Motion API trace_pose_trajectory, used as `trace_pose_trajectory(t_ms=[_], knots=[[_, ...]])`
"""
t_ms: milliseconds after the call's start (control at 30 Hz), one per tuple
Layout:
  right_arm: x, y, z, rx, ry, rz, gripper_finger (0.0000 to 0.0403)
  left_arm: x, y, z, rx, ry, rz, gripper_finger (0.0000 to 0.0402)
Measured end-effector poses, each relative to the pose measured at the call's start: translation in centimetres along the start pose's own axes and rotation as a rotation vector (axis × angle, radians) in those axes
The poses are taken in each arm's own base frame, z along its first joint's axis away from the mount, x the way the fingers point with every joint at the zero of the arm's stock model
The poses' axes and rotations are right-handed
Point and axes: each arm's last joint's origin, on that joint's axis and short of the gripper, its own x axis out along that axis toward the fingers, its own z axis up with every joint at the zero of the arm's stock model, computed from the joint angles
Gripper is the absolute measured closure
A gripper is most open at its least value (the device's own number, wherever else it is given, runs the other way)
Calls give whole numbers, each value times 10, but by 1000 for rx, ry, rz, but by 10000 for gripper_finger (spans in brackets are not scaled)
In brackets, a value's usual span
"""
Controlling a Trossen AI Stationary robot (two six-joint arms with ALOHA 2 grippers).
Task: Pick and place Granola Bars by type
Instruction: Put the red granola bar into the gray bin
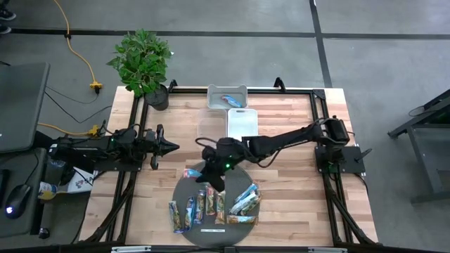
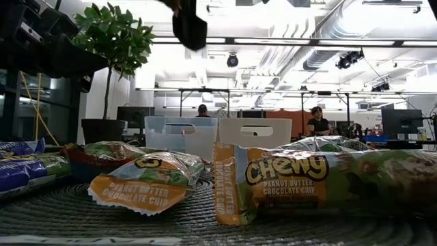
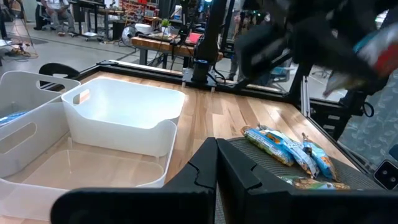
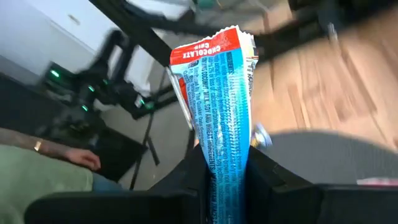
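My right gripper (image 1: 202,174) is over the far left part of a round dark mat (image 1: 184,191), shut on a blue granola bar with a red end (image 4: 217,81). This bar also shows in the high view (image 1: 190,173). Several other bars lie flat on the mat: blue ones (image 1: 181,214), orange-brown ones (image 2: 140,183) and green ones (image 1: 246,199). My left gripper (image 1: 171,146) is shut and empty. It waits left of the mat, pointing toward the table's right edge. My right gripper pinches the blue bar between its two fingers at one end of the wrapper (image 4: 227,163). The fingers lie along the bar. Its red free end (image 4: 214,51) sticks out past the fingertips. The bar is lifted clear of the mat.
Three bins stand at the far middle of the table: a clear one (image 1: 209,125), a white one (image 1: 242,121) and, behind them, one (image 1: 239,89) holding a blue bar (image 1: 229,100). A thin white strip (image 1: 213,229) lies at the mat's near edge. A potted plant (image 1: 144,63) stands at the far left.
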Motion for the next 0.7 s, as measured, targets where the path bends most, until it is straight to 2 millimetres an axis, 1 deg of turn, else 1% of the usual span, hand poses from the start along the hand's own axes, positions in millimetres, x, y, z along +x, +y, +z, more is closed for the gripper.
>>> trace_pose_trajectory(t_ms=[167, 500, 600, 700], knots=[[-5, 8, 13, -40, -104, 67, 348, 0, 0, 0, 0, 0, 0, 401], [-7, 15, 22, -132, -194, 143, 348, 0, 0, 0, 0, -1, 0, 401], [-15, 19, 29, -153, -213, 160, 348, 0, 0, 0, 0, -2, 0, 401], [-31, 26, 41, -207, -253, 158, 348, 0, 0, 0, 0, -2, 0, 401]])
